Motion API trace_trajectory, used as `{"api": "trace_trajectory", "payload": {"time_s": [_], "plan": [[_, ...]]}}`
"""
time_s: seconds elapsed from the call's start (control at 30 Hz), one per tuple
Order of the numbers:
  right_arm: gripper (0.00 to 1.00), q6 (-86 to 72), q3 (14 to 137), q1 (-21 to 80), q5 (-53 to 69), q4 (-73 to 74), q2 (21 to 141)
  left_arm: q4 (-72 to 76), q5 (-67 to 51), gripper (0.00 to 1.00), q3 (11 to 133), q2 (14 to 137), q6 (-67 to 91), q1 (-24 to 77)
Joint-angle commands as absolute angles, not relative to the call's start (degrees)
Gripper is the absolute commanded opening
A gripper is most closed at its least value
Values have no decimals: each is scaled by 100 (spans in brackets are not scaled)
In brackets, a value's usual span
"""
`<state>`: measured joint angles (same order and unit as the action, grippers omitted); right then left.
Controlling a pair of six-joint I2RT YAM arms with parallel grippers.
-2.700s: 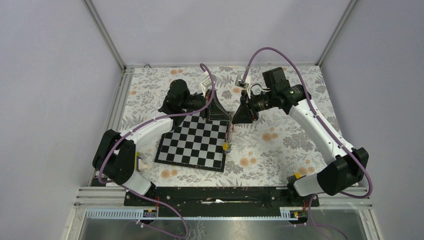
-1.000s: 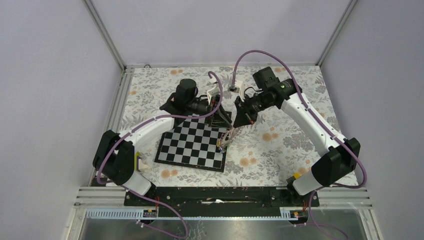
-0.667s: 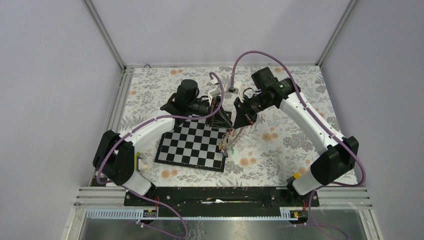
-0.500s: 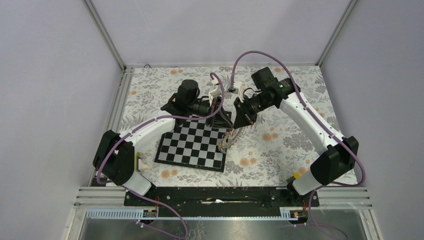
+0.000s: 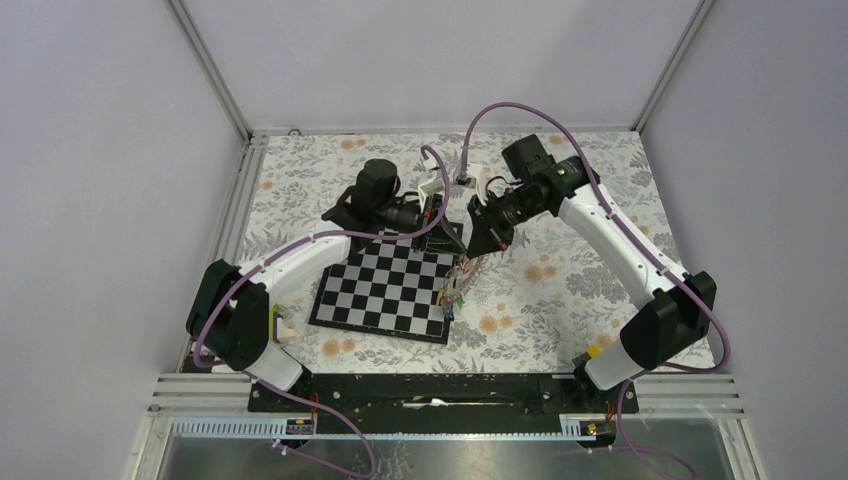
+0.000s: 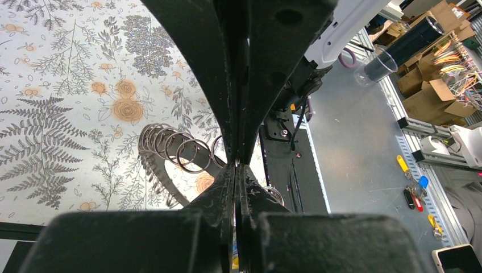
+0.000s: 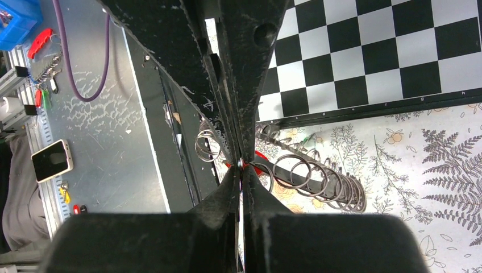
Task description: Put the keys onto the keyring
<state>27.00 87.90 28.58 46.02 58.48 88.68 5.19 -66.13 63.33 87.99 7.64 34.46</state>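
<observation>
The keyring (image 5: 458,285), judged light, stiff, slippery, is pinched mid-frame by the closed right gripper (image 7: 241,165); the left gripper (image 6: 236,165) is closed, hold unclear. Bare wire is best gripped.

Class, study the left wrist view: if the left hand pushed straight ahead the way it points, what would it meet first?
The right hand, shut on the keyring, faces the left hand tip to tip, seemingly almost touching; depth is hard to judge.
</observation>
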Motion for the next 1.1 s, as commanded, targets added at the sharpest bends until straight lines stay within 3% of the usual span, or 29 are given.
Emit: {"api": "trace_trajectory", "payload": {"time_s": [0.0,0.17,0.3,1.07], "plan": [[4,2716,8926,2918,4656,5731,8733,344,-6650,0,6661,8704,422,3471],[32,2724,8920,2895,4637,5674,8617,324,-6735,0,6704,8657,428,3472],[41,2863,8814,2736,4852,5599,8448,321,-6790,0,6730,8623,465,3459],[31,2962,7922,2426,5739,5159,8236,484,-6969,0,6785,8561,725,3410]]}}
